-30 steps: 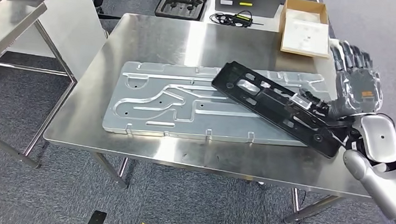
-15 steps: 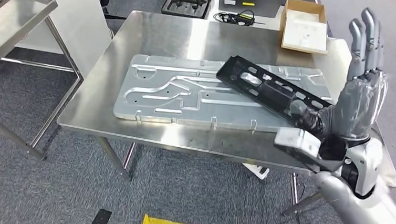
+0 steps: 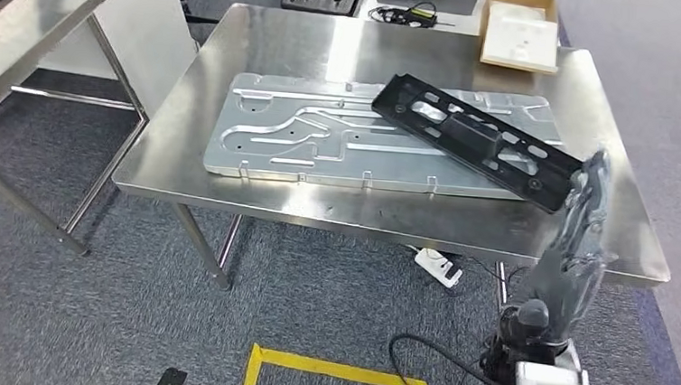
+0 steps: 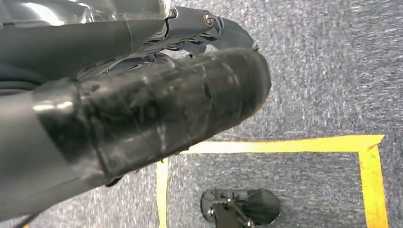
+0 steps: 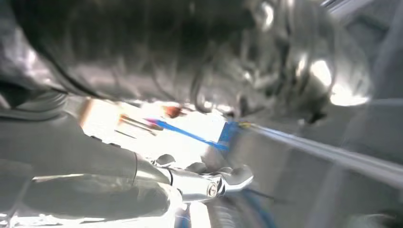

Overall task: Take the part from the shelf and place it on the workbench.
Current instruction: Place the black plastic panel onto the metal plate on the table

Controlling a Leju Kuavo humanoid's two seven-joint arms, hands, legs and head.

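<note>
Black part [image 3: 477, 151] lying flat on the surface [image 3: 329, 47], diagonal, far-left end over the grey metal plate [image 3: 323, 137], near-right end reaching past the plate's right edge toward surface's right side. Not held by anything. Plate flat, mid-surface, long side running left-right. Cardboard box [image 3: 516, 28] at far right corner of the surface, well apart from the part.

Right hand [image 3: 578, 236] off the surface's near-right edge, lifted clear of the part, fingers [image 3: 591, 187] long and extended upward, close together, nothing in them; blurred in head view, tips near the part's near-right end but not touching. Right wrist view too blurred to add detail.

Left hand [image 4: 142, 95] seen in left wrist view, hanging over grey carpet [image 4: 323, 71] w/ yellow tape lines [image 4: 285, 145]; thumb thick across the frame, grey fingers extended behind it, nothing held.

Second steel table [image 3: 23, 16] at far left. Power strip [image 3: 438, 266] on floor under the surface.
</note>
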